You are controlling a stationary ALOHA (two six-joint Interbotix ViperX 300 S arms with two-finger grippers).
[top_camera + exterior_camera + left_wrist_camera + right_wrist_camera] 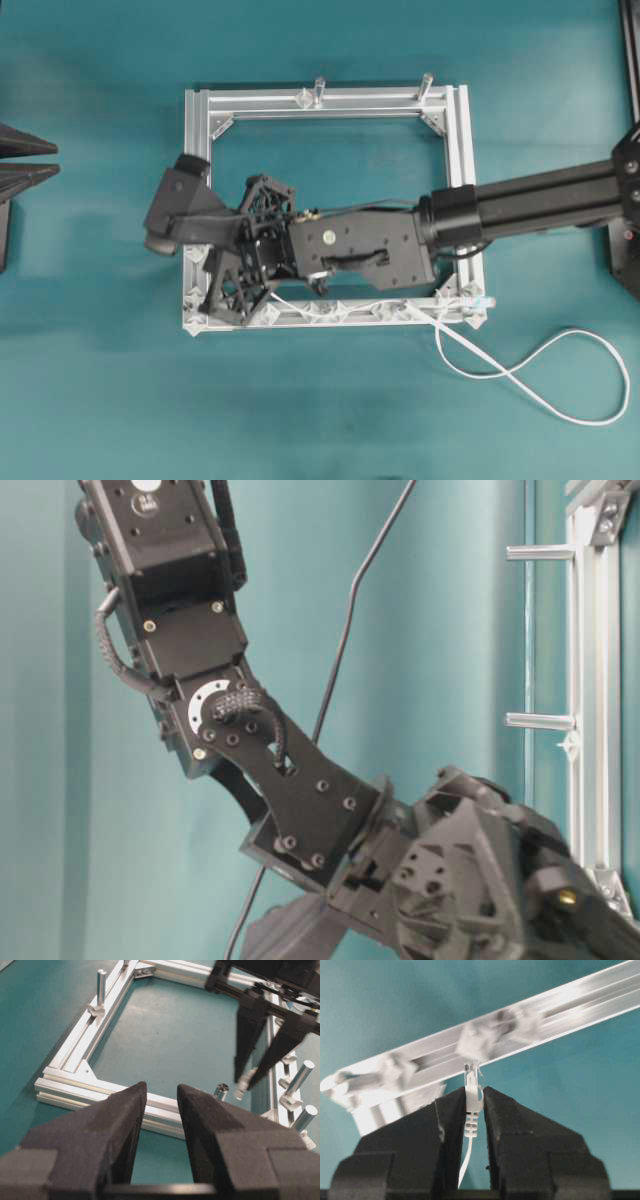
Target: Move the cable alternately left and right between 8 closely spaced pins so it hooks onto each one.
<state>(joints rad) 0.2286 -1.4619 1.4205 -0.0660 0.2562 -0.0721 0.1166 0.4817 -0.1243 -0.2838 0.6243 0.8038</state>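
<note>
The right gripper point(474, 1095) is clamped on the plug end of the cable point(471, 1110): its two black foam-faced fingers point(450, 1130) pinch a whitish moulded connector whose ribbed strain relief sits between the pads and whose clear, squared tip point(471, 1071) pokes out above them, pointing at the blurred aluminium rail point(560, 1005) just behind. Below the plug a thin flat white cord hangs down between the fingers. On that rail, motion-smeared, sit small translucent pins point(475, 1040), too blurred to count in the wrist view. From overhead the right gripper point(235, 262) reaches across the square silver frame point(200, 150) to its left side, low over the near-left corner, and the cable point(530, 375) shows as a long, floppy white line: it runs along the bottom rail, zigzagging among the clear diamond-shaped pins point(385, 308), leaves the frame at the bottom right corner and lies in a loose figure-eight loop on the teal table point(100, 400). Two taller silver metal posts point(320, 90) stand on the top rail. The left gripper point(161, 1102) stands well apart from all this, its black jaws parted with nothing between them, pointing at a frame corner.
</note>
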